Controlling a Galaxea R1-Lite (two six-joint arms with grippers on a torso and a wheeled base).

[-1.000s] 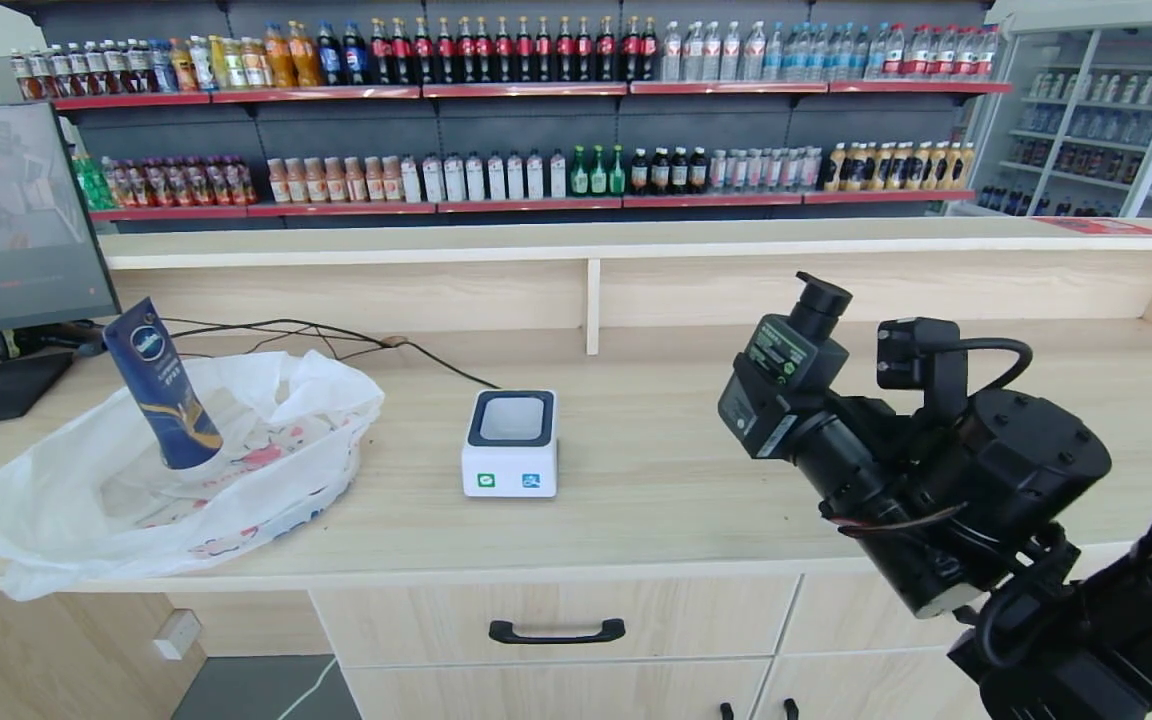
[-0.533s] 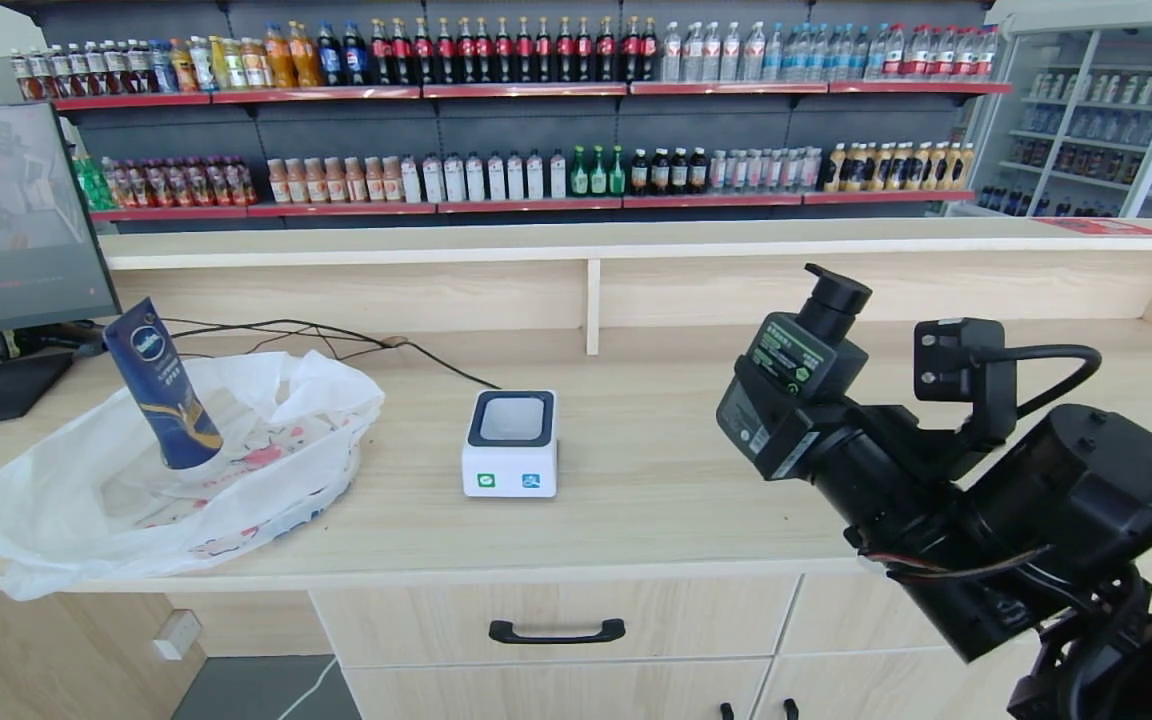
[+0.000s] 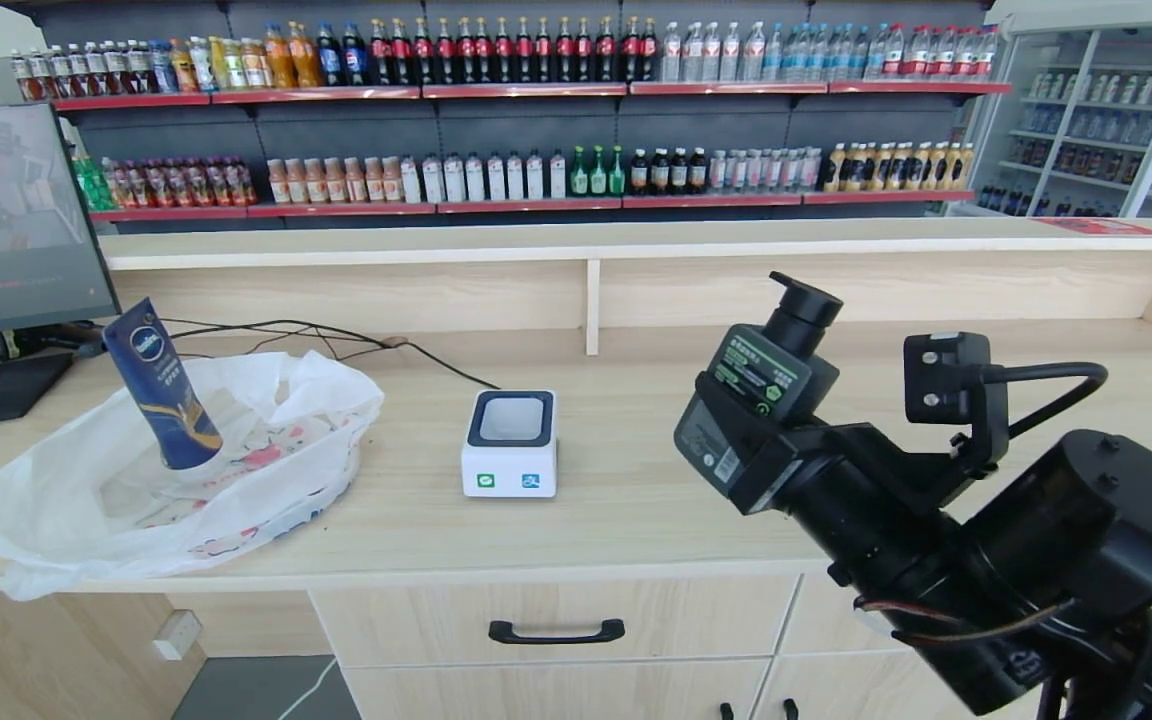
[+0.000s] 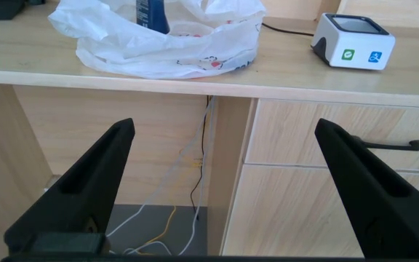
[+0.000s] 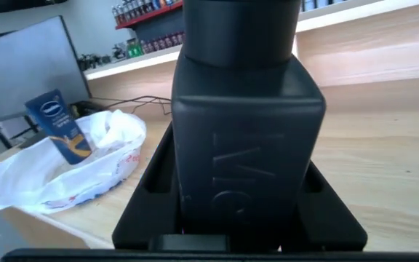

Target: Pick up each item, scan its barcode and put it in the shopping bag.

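The right hand [image 3: 778, 466] is closed on the black bottle [image 3: 751, 388], one finger against each side of its lower body. The bottle is square-bodied with a round black cap and carries a green label on its upper face. It is held off the tabletop [image 3: 636, 505], tilted, with the cap pointing up and away from the robot. It sits to the right of the scanner [image 3: 510, 442] and apart from it.

The scanner is a small white box with a dark-framed window on top. It stands near the middle of the tabletop, and a black cable [image 3: 316, 330] runs from behind it toward the left rear.

The shopping bag [image 3: 266, 470] is white plastic. It lies spread open on the left of the tabletop, with its front edge hanging over the tabletop edge. A blue tube [image 3: 161, 385] stands inside it, leaning slightly.

The left hand [image 4: 224, 185] is open, with its jaws wide apart and nothing between them. It is positioned at about tabletop level, facing the cabinet front.

A monitor [image 3: 6, 210] stands at the far left of the tabletop. Shelves [image 3: 536, 90] of drink bottles line the rear wall.
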